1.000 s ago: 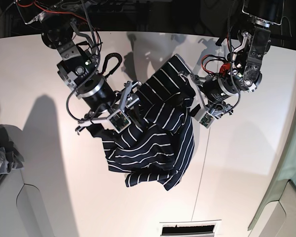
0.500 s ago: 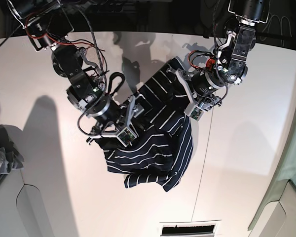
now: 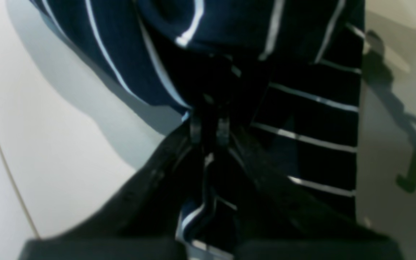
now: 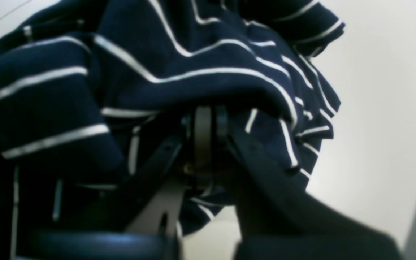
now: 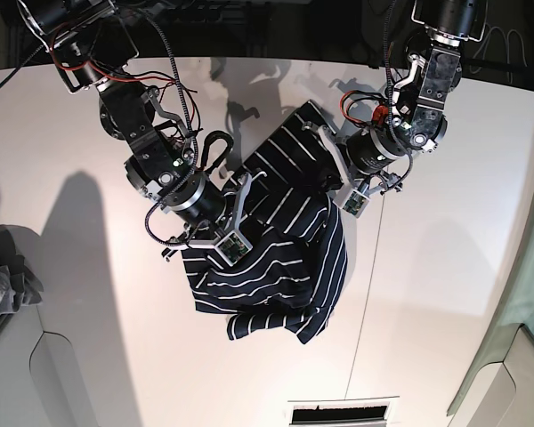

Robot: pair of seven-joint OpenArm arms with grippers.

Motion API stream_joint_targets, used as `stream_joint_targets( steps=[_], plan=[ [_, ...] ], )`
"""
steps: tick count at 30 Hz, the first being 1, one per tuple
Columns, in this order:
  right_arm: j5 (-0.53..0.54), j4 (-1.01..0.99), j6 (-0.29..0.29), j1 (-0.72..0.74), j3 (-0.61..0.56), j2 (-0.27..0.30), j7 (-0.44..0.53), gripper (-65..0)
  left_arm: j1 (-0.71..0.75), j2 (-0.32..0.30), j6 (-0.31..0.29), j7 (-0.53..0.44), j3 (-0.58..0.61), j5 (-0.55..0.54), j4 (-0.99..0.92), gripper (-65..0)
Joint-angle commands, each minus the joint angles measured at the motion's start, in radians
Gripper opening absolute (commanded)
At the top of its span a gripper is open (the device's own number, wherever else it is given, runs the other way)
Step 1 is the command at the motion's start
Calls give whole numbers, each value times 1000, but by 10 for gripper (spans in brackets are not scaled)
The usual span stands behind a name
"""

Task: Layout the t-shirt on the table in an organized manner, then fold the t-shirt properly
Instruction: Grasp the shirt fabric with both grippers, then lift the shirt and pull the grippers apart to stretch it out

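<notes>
Wrist views — both grippers' jaws pinch t-shirt [image 4: 179, 65].

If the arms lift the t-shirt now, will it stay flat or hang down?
Probably it hangs: the t-shirt already lies in soft folds. It seems light, since it bunches at the left gripper and right gripper. It will likely sag between them.

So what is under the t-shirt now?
Under the crumpled t-shirt lies the white table, bare around it. Both grippers, left and right, are shut on its fabric. Anything beneath the folds stays hidden.
</notes>
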Motion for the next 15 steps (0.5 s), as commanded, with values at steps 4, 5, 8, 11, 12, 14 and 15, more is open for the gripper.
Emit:
stream_joint_targets(
  steps=[4,5,8,11,12,14,15],
  plan=[
    [4,14,-40,22,4,-3,35,-650,-5,-3,-4,-1,0,-31,9,-650],
    [4,15,-60,22,5,-3,46,-650,-5,-3,-4,0,0,-31,9,-650],
    [4,28,-119,21,5,-3,60,-650,-5,-3,-3,7,-2,-31,9,-650],
    [4,54,-124,21,6,-3,59,-650,-5,-3,-3,10,-20,-54,9,-650],
    [4,66,-125,19,7,-3,60,-650,-5,-3,-3,14,-31,-75,10,-650],
    [4,93,-132,18,16,-3,54,-650,-5,-3,-3,14,-60,-113,9,-650],
    [4,109,-139,18,26,-3,51,-650,-5,-3,-3,14,-76,-126,9,-650]
  ],
)
